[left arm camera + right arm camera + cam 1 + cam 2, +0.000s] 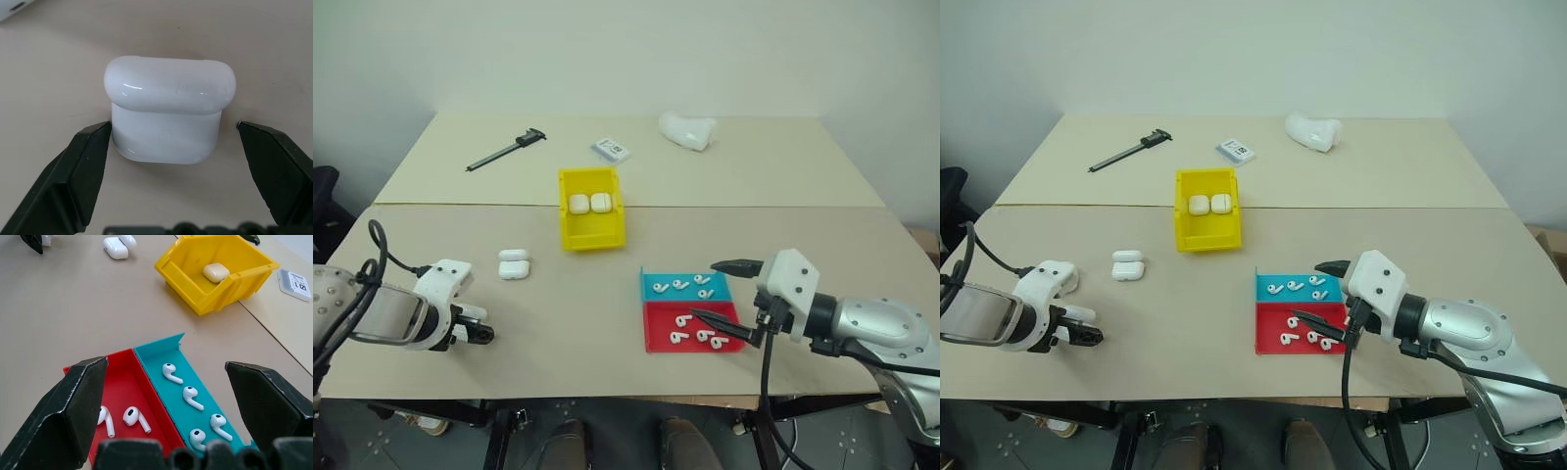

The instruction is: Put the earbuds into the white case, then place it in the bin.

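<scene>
A small white card lying on the surface just beyond the yellow bin bears a printed black digit "1" next to a small square black-and-white mark. The mark's pattern is too fine to read. Nothing else carries readable text.

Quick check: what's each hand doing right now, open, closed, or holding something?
Left hand: open, fingers either side of a white case, not clamped.
Right hand: open, empty, above the earbud trays.
</scene>
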Controlling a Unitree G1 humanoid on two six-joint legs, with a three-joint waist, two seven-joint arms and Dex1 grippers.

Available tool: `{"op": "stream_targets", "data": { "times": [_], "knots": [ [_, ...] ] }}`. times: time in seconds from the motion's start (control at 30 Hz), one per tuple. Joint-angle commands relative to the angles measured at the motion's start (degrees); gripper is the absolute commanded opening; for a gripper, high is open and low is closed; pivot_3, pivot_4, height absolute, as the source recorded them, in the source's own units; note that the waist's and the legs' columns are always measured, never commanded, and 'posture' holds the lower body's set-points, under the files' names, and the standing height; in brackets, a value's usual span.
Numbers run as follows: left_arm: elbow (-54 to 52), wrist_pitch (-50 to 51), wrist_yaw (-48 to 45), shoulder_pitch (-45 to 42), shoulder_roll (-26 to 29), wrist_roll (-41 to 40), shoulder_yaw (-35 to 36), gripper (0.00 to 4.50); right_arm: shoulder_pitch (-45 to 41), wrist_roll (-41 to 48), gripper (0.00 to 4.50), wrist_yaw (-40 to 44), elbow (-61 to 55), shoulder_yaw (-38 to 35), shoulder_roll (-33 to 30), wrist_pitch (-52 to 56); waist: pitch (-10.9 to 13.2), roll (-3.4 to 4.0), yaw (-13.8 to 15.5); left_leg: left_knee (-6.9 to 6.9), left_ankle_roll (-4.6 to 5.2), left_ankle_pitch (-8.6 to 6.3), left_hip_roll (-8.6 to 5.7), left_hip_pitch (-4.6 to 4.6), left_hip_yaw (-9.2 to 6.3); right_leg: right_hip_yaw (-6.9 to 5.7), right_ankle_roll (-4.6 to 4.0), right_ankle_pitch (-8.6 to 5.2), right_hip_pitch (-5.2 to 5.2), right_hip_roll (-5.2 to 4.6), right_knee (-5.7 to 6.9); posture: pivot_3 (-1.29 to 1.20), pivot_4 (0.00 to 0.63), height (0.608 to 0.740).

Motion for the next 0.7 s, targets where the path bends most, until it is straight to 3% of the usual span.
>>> {"op": "stream_targets", "data": {
  "times": [0.03,0.47,0.7],
  "knots": [
    [0.5,0.97,1.99,0.62,1.38,-2.09,-1.39,4.49,-0.22,0.85,4.45,-0.51,-1.79,-1.27,-0.25,0.12,0.0,0.0,-0.01,0.0,0.0,0.0,0.0,0.0,0.0,0.0,0.0,0.0,0.0,0.0,0.0,0.0,0.15,0.74],
    [-1.95,-3.08,6.83,0.39,5.44,-8.25,-0.98,4.49,-0.29,0.45,4.45,-0.58,-1.01,-0.35,0.34,-0.73,0.02,-0.04,0.19,0.0,-0.02,0.01,0.0,-0.03,-0.01,-0.01,0.0,0.0,-0.02,0.0,-0.01,0.0,0.15,0.74],
    [-3.19,-7.13,8.06,1.24,10.41,-15.09,-5.66,4.49,-0.18,0.16,4.45,-0.47,-0.56,-0.24,0.54,-1.31,0.03,-0.05,0.26,-0.02,-0.03,0.01,0.0,-0.03,0.0,-0.01,0.0,0.0,-0.03,-0.02,-0.01,0.0,0.15,0.74]
  ]
}}
